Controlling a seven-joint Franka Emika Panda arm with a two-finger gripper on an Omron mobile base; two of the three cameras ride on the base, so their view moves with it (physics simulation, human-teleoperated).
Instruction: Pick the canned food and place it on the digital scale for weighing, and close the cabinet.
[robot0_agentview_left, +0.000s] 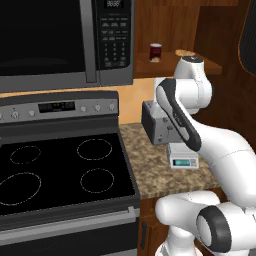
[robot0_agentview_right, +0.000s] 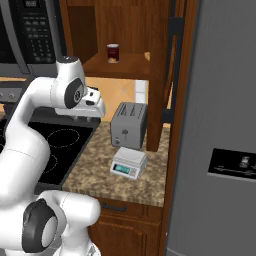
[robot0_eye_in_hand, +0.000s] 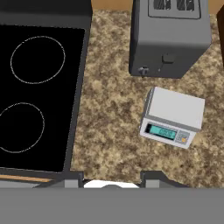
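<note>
The canned food (robot0_agentview_left: 155, 51) (robot0_agentview_right: 113, 53) is a small dark red can standing upright on the wood shelf of the open cabinet (robot0_agentview_right: 127, 66), above the counter. The cabinet door (robot0_agentview_right: 162, 75) stands swung out, and I see it edge-on with its dark bar handle (robot0_agentview_right: 175, 47). The white digital scale (robot0_eye_in_hand: 173, 116) (robot0_agentview_right: 129, 163) (robot0_agentview_left: 183, 156) sits on the granite counter in front of the toaster, with nothing on its top. My gripper (robot0_eye_in_hand: 111, 178) (robot0_agentview_right: 90, 112) hangs open over the counter, left of the scale and well below the can, holding nothing.
A grey two-slot toaster (robot0_eye_in_hand: 168, 37) (robot0_agentview_right: 129, 124) stands just behind the scale. A flat tan biscuit (robot0_agentview_left: 185, 52) lies on the shelf right of the can. The black stovetop (robot0_eye_in_hand: 35, 87) borders the counter on the left, under the microwave (robot0_agentview_left: 60, 40). A grey fridge (robot0_agentview_right: 220, 125) stands on the right.
</note>
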